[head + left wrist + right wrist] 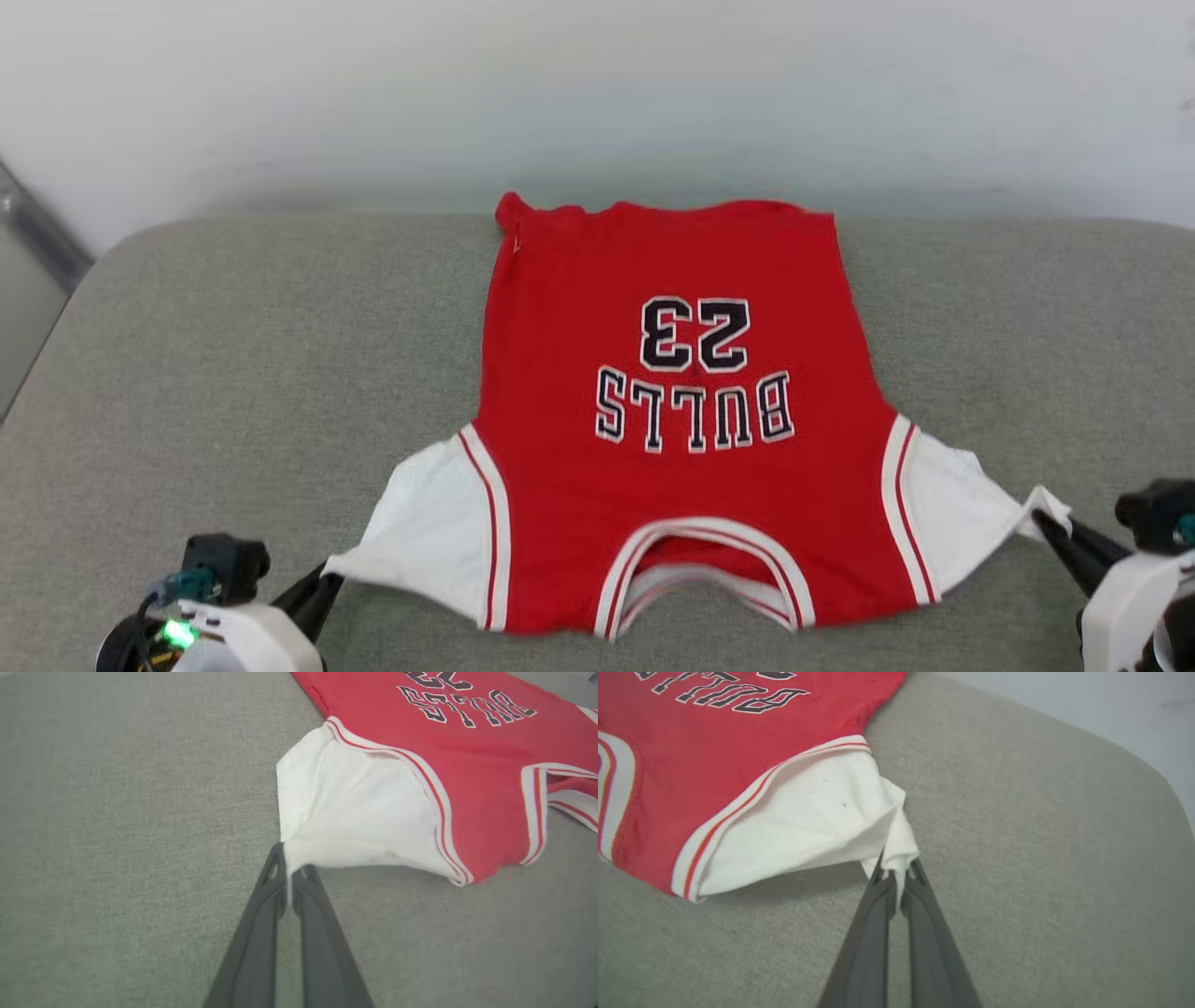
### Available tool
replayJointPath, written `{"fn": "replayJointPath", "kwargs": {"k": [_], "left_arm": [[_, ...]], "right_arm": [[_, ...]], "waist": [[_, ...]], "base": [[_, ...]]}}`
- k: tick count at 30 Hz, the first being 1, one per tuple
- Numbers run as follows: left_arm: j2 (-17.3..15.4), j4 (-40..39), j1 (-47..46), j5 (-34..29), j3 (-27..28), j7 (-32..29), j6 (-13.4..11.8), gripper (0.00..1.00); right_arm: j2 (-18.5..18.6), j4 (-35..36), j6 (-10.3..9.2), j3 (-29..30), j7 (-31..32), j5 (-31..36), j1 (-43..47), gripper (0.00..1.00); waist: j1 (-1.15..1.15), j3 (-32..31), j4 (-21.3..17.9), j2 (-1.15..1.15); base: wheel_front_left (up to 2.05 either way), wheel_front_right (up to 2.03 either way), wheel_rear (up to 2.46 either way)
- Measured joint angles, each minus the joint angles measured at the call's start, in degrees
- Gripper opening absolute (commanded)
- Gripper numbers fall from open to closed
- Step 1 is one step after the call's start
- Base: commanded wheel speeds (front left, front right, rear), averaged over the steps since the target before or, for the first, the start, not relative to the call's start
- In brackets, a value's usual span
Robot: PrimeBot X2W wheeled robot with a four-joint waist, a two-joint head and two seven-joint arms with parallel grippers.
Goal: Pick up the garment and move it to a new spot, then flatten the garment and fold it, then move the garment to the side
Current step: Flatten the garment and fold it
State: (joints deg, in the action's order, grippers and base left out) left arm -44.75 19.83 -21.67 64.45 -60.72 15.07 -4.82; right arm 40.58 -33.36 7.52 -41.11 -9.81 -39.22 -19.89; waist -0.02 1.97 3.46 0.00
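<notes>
Red shirt [672, 504] lies flat mid-frame on a grey cushion [233, 373].
Long axis runs up-down, collar at the lower edge; left gripper [327, 577] and right gripper [1041, 521] each pinch a sleeve tip.

We see a grey-green woven cushion [187, 373] spanning the lower two thirds of the head view, its far corners rounded. Across the top of that frame we see a pale wall [597, 93]. A dark grey strip [42, 233] slants at the left edge.
</notes>
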Motion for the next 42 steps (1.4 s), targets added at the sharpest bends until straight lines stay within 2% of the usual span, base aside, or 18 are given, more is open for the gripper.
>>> {"fn": "replayJointPath", "kwargs": {"k": [8,10,13,15,19,21,23,24,28,35,38,42], "left_arm": [[-2.57,-4.78,10.34,1.33,2.53,0.00,-3.52,0.00],[-3.41,-6.94,14.21,1.71,4.49,0.00,-5.10,0.00],[-3.63,-8.03,16.34,1.38,5.59,0.00,-5.90,0.00],[-3.69,-9.23,18.46,0.53,6.52,0.00,-6.72,0.00],[-3.55,-10.35,19.41,0.05,7.34,0.00,-7.09,0.00],[-3.41,-10.99,19.59,-0.66,7.58,0.00,-7.31,0.00],[-3.09,-12.26,19.61,-1.89,8.51,0.00,-7.88,0.00],[-3.09,-12.26,19.61,-1.89,8.51,0.00,-7.88,0.00],[-2.79,-14.47,19.29,-3.78,10.13,0.00,-8.90,0.00],[-1.99,-19.31,17.46,-7.78,14.57,0.00,-10.46,0.00],[-1.18,-20.90,15.77,-9.78,16.03,0.00,-10.45,0.00],[0.27,-21.80,13.44,-12.54,17.57,0.00,-9.79,0.00]], "right_arm": [[1.02,5.89,0.00,6.87,3.67,1.62,12.18,0.00],[1.44,9.04,0.01,9.38,7.64,1.70,17.18,0.00],[1.64,10.96,0.02,10.90,10.50,1.96,20.23,0.00],[1.69,14.04,0.01,12.62,15.11,2.04,23.60,0.00],[1.62,16.96,0.01,14.75,18.70,2.76,25.60,0.00],[0.97,18.14,0.01,17.56,20.60,3.16,25.87,1.00],[-0.37,20.96,-0.01,21.99,22.59,3.45,25.88,1.00],[-0.37,20.96,-0.01,21.99,22.59,3.45,25.88,1.00],[-0.88,26.75,-0.01,28.18,24.32,4.91,24.69,1.00],[-0.12,35.68,-0.01,38.94,27.88,7.50,13.04,1.00],[0.02,36.96,-0.01,40.36,31.21,7.57,5.13,1.00],[2.78,36.95,-0.01,36.12,40.07,6.89,-5.50,1.00]], "waist": [[0.00,-2.84,-0.47,0.00],[0.01,-3.14,-0.70,0.00],[0.00,-3.26,-0.64,0.00],[0.00,-3.35,-0.44,0.00],[0.01,-3.26,-0.29,0.00],[0.01,-3.11,-0.20,0.00],[0.02,-2.74,0.11,0.00],[0.02,-2.74,0.11,0.00],[0.02,-1.49,0.73,0.00],[0.03,3.05,2.45,0.00],[0.03,6.07,3.47,0.00],[0.03,10.71,5.16,0.00]], "base": [[0.00,0.00,0.00],[0.00,0.00,0.00],[0.00,0.00,0.00],[0.00,0.00,0.00],[0.00,0.00,0.00],[0.00,0.00,0.00],[0.00,0.00,0.00],[0.00,0.00,0.00],[0.00,0.00,0.00],[0.00,0.00,0.00],[0.00,0.00,0.00],[0.00,0.00,0.00]]}}
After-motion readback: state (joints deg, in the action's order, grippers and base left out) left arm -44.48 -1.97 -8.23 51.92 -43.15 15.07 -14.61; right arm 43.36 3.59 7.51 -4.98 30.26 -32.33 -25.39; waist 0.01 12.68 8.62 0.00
